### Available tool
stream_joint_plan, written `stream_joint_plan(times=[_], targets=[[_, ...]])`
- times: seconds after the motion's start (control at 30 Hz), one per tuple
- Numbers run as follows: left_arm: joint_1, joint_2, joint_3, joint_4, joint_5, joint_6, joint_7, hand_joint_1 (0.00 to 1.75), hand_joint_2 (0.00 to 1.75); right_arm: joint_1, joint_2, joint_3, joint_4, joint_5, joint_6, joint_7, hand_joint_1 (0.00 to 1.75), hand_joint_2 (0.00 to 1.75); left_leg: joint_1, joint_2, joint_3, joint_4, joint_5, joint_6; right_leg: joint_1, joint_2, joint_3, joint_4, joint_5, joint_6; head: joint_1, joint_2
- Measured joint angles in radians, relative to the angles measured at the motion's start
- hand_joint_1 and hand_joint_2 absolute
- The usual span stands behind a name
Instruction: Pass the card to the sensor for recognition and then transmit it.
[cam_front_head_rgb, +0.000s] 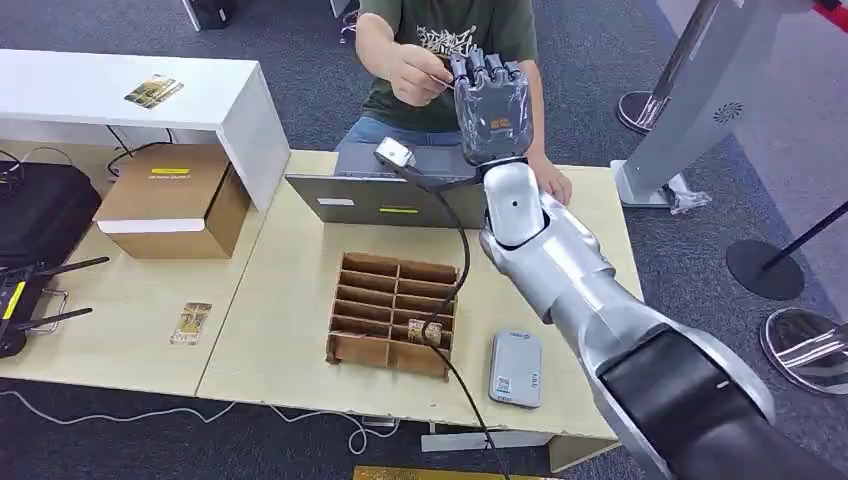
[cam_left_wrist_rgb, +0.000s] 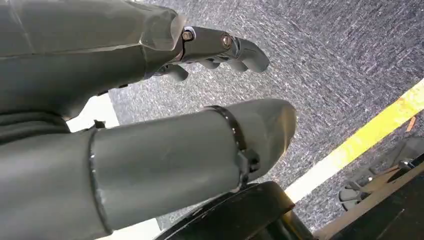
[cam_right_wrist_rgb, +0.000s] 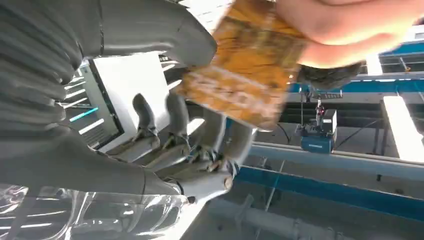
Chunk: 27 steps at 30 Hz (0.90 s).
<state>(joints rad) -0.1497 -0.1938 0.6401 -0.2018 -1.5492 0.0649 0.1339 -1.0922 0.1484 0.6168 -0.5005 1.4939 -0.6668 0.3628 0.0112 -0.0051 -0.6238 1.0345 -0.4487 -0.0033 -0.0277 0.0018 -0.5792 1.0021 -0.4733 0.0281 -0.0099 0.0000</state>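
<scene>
My right hand (cam_front_head_rgb: 490, 105) is raised upright over the far side of the table, in front of a person in a green shirt. In the right wrist view an orange-yellow patterned card (cam_right_wrist_rgb: 245, 65) sits between my thumb (cam_right_wrist_rgb: 170, 30) and my fingers (cam_right_wrist_rgb: 200, 145), the thumb tip at the card's corner. The person's hand (cam_right_wrist_rgb: 345, 30) grips the card's other end, and reaches my fingertips in the head view as the person's hand (cam_front_head_rgb: 415, 72). The grey card sensor (cam_front_head_rgb: 516, 367) lies flat near the table's front edge. My left hand (cam_left_wrist_rgb: 150, 150) hangs over the carpet, fingers apart, holding nothing.
A wooden divider box (cam_front_head_rgb: 392, 313) stands mid-table with a grey laptop (cam_front_head_rgb: 380, 195) behind it. A cardboard box (cam_front_head_rgb: 175, 200) sits at the left. Spare cards lie on the table (cam_front_head_rgb: 190, 323) and on the white shelf (cam_front_head_rgb: 153, 91). A black cable (cam_front_head_rgb: 462, 250) runs across the table and over the divider box.
</scene>
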Motion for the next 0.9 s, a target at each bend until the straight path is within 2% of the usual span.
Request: stream_joint_plan(times=[0.9], targets=[[0.0,0.0,-0.006,0.0,0.0,0.002,0.002,0.0,0.0,0.0,0.0,0.0,0.002,0.0,-0.002,0.004,0.0,1.75,0.0,0.0,0.0,0.0,0.0,0.0,0.0,0.0,0.0,0.0,0.0,0.0,0.0,0.0]])
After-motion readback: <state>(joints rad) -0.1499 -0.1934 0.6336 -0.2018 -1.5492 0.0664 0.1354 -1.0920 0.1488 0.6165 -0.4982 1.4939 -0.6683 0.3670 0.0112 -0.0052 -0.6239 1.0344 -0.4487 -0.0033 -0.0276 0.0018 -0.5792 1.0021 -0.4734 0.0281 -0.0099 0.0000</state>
